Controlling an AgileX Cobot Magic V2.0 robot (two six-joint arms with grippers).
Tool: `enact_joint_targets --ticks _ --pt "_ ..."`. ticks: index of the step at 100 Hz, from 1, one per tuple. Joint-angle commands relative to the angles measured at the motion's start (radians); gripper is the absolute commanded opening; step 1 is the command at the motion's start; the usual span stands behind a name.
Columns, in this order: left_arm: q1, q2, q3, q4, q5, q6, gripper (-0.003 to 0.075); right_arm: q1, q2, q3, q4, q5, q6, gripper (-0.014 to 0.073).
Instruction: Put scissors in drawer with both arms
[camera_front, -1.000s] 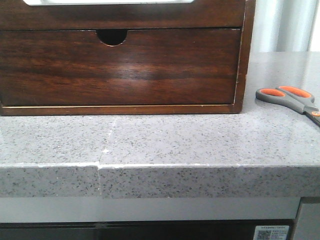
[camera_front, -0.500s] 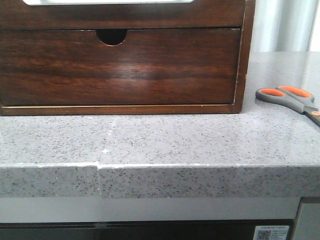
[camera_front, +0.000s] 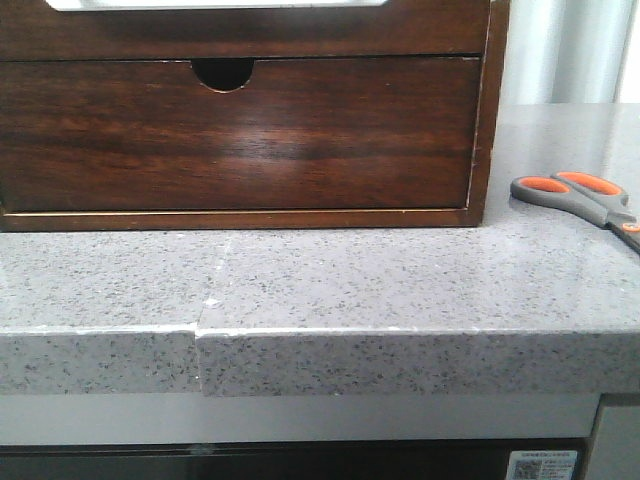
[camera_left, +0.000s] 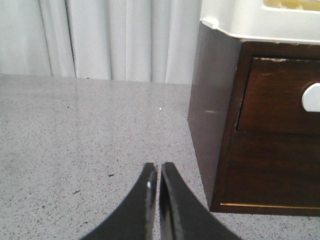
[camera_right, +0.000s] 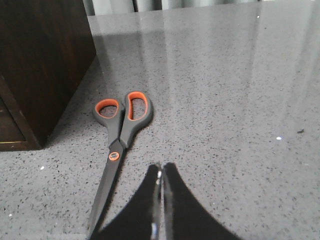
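Left gripper (camera_left: 158, 172): fingers pressed together, nothing between them, hovering over bare grey speckled countertop (camera_left: 85, 130) just beside the left flank of the dark wood cabinet (camera_left: 212, 120). White curtain (camera_left: 100, 37) behind. A white plastic tray or lid (camera_left: 250, 22) sat on top of the cabinet.

Cabinet, front view: the tall lower drawer front (camera_front: 235, 135) with its small half-round finger notch (camera_front: 223, 72) sat flush and shut. Above it, the shallow drawer (camera_front: 240, 30), dark glossy brown, only its lower strip in frame, with a pale cut-out at the top edge; it looked shut, though the front view cropped most of it. From the left wrist view the same drawer front showed a pale rounded opening at the frame's edge.

Scissors (camera_right: 117, 145): lying flat on the countertop to the right of the cabinet, near its right side but not touching. Blades closed, dark and long. Grey plastic handles, bright orange lining inside both finger loops, a small orange pivot disc where the blades cross. In the front view the loops pointed toward the cabinet and the blades ran off the right edge of frame.

Right gripper (camera_right: 161, 172): fingers closed against each other, holding nothing, hanging just beside the scissors' blades, on the side away from the cabinet. No contact visible between fingertips and scissors.
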Motion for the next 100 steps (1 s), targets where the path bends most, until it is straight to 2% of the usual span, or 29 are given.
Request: enact_joint_targets --ticks 1,17,24,36,41,65,83,100 --pt "-0.008 0.029 -0.036 0.002 -0.084 0.000 -0.0022 0.000 0.040 -0.044 0.002 -0.083 -0.007 -0.0061" --pt "-0.008 0.032 -0.036 0.014 -0.107 0.000 0.0002 0.000 0.045 -0.042 0.002 -0.055 -0.007 -0.0061" --pt "-0.008 0.034 -0.036 0.014 -0.109 0.000 0.0088 0.000 0.045 -0.042 0.002 -0.034 -0.007 -0.0061" --pt "-0.008 0.045 -0.036 0.012 -0.145 0.000 0.0312 0.000 0.045 -0.042 0.002 -0.036 -0.007 -0.0061" --pt "-0.008 0.050 -0.036 0.012 -0.163 0.000 0.0354 0.000 0.045 -0.042 0.002 -0.036 -0.007 -0.0061" --pt "-0.020 0.091 -0.030 0.041 -0.305 0.015 0.0344 0.000 0.045 -0.042 0.002 -0.048 -0.007 -0.0061" --pt "-0.096 0.143 -0.047 0.293 -0.369 0.015 0.0344 0.000 0.045 -0.042 0.002 -0.050 -0.007 -0.0061" --pt "-0.194 0.226 -0.087 0.429 -0.397 0.015 0.0344 0.000 0.045 -0.042 0.002 -0.050 -0.007 -0.0061"
